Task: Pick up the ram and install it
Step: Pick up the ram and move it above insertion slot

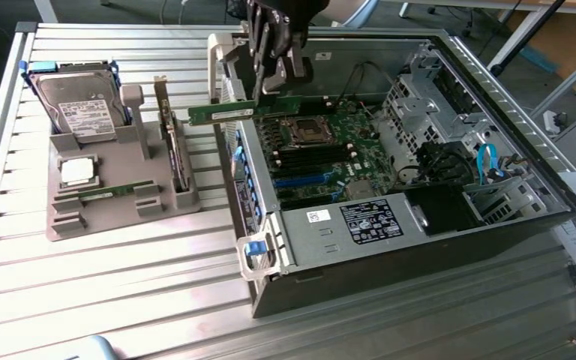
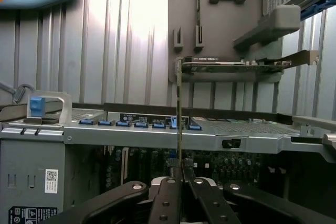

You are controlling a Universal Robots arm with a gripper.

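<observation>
In the exterior view, the gripper (image 1: 268, 103) is pinched on the ram (image 1: 223, 112) between its ends. The stick hangs level, crossing the case (image 1: 368, 255) wall, with one end poking out toward the holder (image 1: 118, 217) on the exterior view's left. I see open air over the board (image 1: 333, 150).

In the wrist view, the ram (image 2: 179, 114) shows edge-on as a thin line clamped between the fingers (image 2: 167, 195). The case rim (image 2: 157, 132) crosses behind it. The holder (image 2: 220, 30) and card (image 2: 247, 65) sit well beyond.
</observation>
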